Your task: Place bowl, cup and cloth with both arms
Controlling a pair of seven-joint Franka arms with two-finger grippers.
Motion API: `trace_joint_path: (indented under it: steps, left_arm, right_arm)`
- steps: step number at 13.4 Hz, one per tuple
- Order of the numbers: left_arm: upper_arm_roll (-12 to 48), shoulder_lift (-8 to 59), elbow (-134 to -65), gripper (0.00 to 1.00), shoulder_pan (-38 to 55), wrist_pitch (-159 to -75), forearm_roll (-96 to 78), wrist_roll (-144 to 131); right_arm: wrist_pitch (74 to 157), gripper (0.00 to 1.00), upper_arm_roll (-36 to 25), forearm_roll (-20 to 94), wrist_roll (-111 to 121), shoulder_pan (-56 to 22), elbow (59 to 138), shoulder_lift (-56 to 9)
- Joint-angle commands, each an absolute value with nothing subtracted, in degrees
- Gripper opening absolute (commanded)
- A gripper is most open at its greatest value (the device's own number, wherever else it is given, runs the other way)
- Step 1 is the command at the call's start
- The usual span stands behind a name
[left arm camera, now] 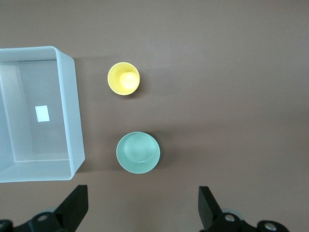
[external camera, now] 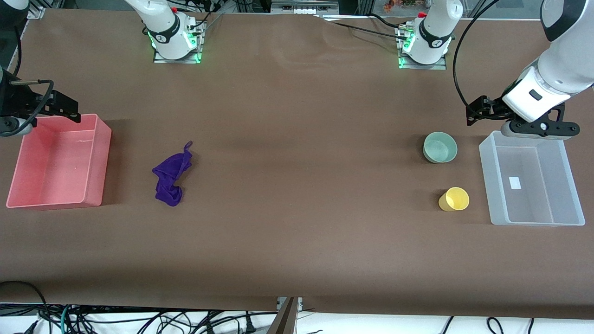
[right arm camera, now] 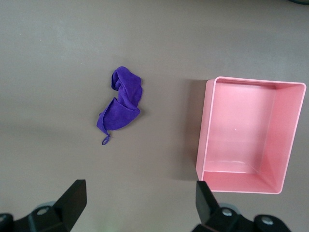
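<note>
right gripper (external camera: pixel 69 111) hangs over the pink bin (external camera: pixel 100 139), fingers apart. the cloth (external camera: pixel 172 176), beside that bin, looks limp and light; pinch a raised fold. the bowl (external camera: pixel 440 147) and nearer cup (external camera: pixel 454 199) seem rigid, smooth; grip the rims. left gripper (external camera: pixel 478 113), fingers spread, hovers above the clear bin (external camera: pixel 487 181).

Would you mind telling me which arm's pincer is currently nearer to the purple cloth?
The right one. The right pincer hangs open over the pink bin, beside the cloth. The left pincer hangs open above the clear bin at the table's left-arm end.
</note>
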State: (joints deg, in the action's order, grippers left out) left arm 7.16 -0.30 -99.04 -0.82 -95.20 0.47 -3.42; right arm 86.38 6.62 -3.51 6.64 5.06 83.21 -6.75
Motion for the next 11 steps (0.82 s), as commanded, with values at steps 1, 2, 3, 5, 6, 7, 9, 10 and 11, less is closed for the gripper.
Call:
trace_joint_path:
  steps: [1,2,3,5,6,7,9,10,11]
  left_arm:
    - [6.86,0.53,-97.21,1.0,-0.35,-93.69,0.09,-3.69]
    - [6.86,0.44,-97.21,1.0,-0.35,-93.69,0.09,-3.69]
    - [6.86,0.53,-97.21,1.0,-0.35,-93.69,0.09,-3.69]
    - [6.86,0.44,-97.21,1.0,-0.35,-93.69,0.09,-3.69]
    - [6.86,0.44,-97.21,1.0,-0.35,-93.69,0.09,-3.69]
    - [6.86,0.44,-97.12,1.0,-0.35,-93.69,0.09,-3.69]
    - [6.86,0.53,-97.21,1.0,-0.35,-93.69,0.09,-3.87]
    - [6.86,0.53,-97.21,1.0,-0.35,-93.69,0.09,-4.13]
    - [6.86,0.53,-97.21,1.0,-0.35,-93.69,0.09,-4.13]
  right_arm:
    - [85.69,1.0,6.68,-4.13,7.12,5.27,81.65,-7.29]
    - [85.69,1.0,6.68,-4.04,7.03,5.19,81.65,-7.29]
    - [85.69,1.0,6.68,-4.04,6.94,5.19,81.65,-7.29]
    - [85.69,1.0,6.68,-4.04,6.94,5.19,81.65,-7.29]
    - [85.69,1.0,6.68,-3.96,6.77,5.19,81.65,-7.29]
    - [85.69,1.0,6.68,-4.13,6.77,5.19,81.65,-7.29]
    - [85.69,1.0,6.68,-4.04,6.77,5.19,81.65,-7.29]
    - [85.78,1.0,6.68,-4.04,6.77,5.19,81.65,-7.29]
    - [85.78,1.0,6.68,-4.04,6.77,5.1,81.65,-7.29]
